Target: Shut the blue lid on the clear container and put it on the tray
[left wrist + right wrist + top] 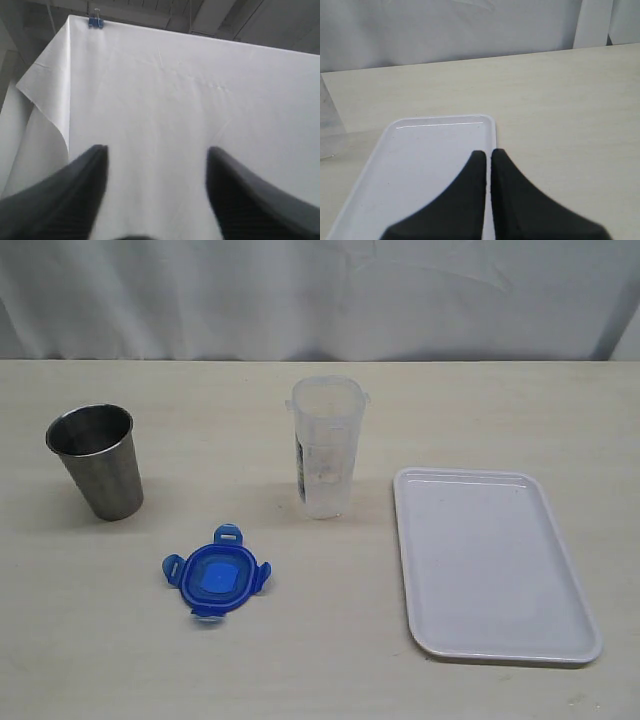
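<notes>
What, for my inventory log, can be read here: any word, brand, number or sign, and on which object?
No text is legible in any view.
Printed label on the clear container: dark print, too small and blurred to read.
Blue lid, steel cup, tray: no writing visible.

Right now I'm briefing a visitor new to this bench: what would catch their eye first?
The blue lid stands out most, lying flat on the table in the foreground, apart from everything else. Behind it the clear container stands upright and uncovered in the middle, between a steel cup on the left and the white tray on the right.
</notes>
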